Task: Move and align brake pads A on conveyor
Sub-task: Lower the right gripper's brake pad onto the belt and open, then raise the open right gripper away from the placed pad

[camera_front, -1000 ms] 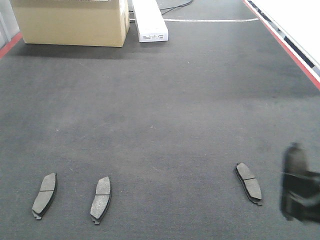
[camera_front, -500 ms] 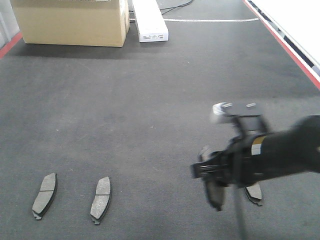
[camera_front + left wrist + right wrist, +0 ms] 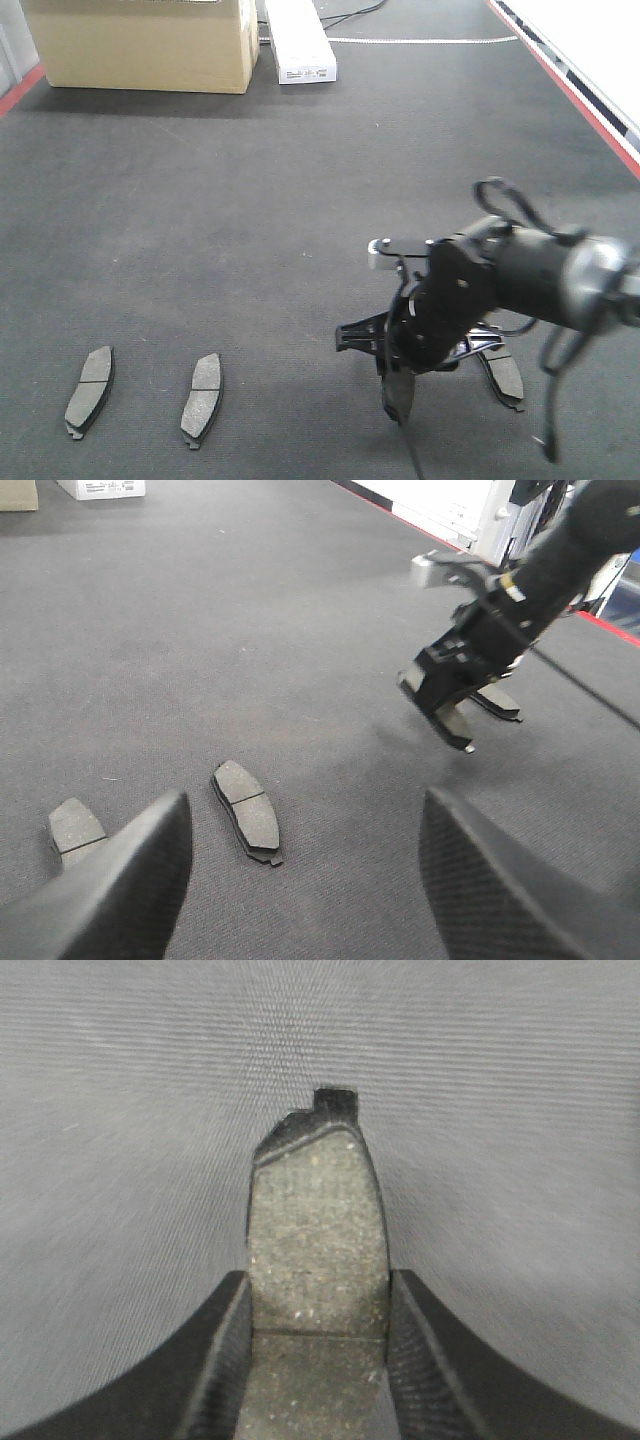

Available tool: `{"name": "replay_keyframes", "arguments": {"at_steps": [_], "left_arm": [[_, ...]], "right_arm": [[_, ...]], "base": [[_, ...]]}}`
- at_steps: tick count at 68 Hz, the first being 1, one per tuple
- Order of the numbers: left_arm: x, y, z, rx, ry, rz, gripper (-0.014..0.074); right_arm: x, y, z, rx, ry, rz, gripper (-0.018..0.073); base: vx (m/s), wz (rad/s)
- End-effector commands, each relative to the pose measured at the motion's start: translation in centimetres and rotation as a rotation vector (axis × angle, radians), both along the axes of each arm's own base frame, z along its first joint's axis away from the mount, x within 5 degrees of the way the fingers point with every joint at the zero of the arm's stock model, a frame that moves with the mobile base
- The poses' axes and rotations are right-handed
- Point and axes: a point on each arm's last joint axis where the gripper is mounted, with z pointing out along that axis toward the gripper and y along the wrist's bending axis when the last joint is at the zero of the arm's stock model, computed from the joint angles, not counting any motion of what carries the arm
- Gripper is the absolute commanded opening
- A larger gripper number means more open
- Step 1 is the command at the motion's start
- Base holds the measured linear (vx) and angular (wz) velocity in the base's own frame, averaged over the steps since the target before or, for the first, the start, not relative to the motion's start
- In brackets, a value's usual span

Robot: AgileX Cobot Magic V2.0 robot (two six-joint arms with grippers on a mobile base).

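A: Where is the pad being handled?

B: A brake pad is pinched between the right gripper fingers, held upright, tab end pointing down toward the conveyor. Whether the tip is touching the belt cannot be told from any view. In the front view it is seen between the two left pads and the right one.

A: And the rest of the pads?

B: Two pads are laid flat at front left, a far-left pad and a second pad just beside it, roughly parallel. A fourth pad is lying flat just behind the right arm, partly covered by it.

A: Step in hand?

B: Judged as transport/placement of the third pad (the gap in the row looks like the target). Next, the pad would need to be lowered flat, w/ its long axis matched to the left pair, before being let go.

A: Left gripper?

B: Spread wide, nothing held, hovering above the left pads; only the fingertips are shown, blurred.

A: Anything unclear?

B: The fourth pad's angle is hard to read. The cardboard box and white carton at the belt's far end are cut off by the frame.
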Motion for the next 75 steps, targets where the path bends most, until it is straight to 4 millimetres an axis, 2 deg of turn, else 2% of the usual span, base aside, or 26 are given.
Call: {"name": "replay_keyframes", "arguments": {"at_steps": [1,10,18,27,31,39,48,62,75], "left_arm": [[0.1,-0.2,1.2,-0.048,-0.059,-0.012,0.0482],[0.1,-0.2,1.2,-0.048,-0.059,-0.012,0.0482],[0.1,-0.2,1.2,-0.049,-0.059,-0.012,0.0482],[0.1,-0.2,1.2,-0.049,-0.059,-0.012,0.0482],[0.1,-0.2,1.2,-0.049,-0.059,-0.012,0.0482],[0.1,-0.2,1.2,-0.049,-0.059,-0.012,0.0482],[0.1,-0.2,1.2,-0.049,-0.059,-0.012,0.0482],[0.1,-0.2,1.2,-0.048,-0.059,-0.012,0.0482],[0.1,-0.2,1.2,-0.048,-0.059,-0.012,0.0482]], "right_arm": [[1.1,0.7,1.6,0.014,-0.054,0.036,0.0144],[1.7,1.4,0.7,-0.006,-0.017,0.045,0.0222],[2.1,1.5,-0.3,-0.028,0.009,0.049,0.0330],[2.2,1.5,0.1,-0.018,-0.020,0.044,0.0438],[2.2,1.5,0.7,-0.011,-0.039,0.046,0.0459],[1.8,1.0,2.8,-0.009,-0.097,0.058,0.0461],[0.5,-0.1,6.6,0.002,-0.210,0.076,0.0461],[-3.4,-2.8,11.8,0.011,-0.416,0.118,0.0461],[-7.4,-5.7,14.1,0.001,-0.550,0.137,0.0461]], "base": [[0.00,0.00],[0.00,0.00],[0.00,0.00],[0.00,0.00],[0.00,0.00],[0.00,0.00],[0.00,0.00],[0.00,0.00],[0.00,0.00]]}}
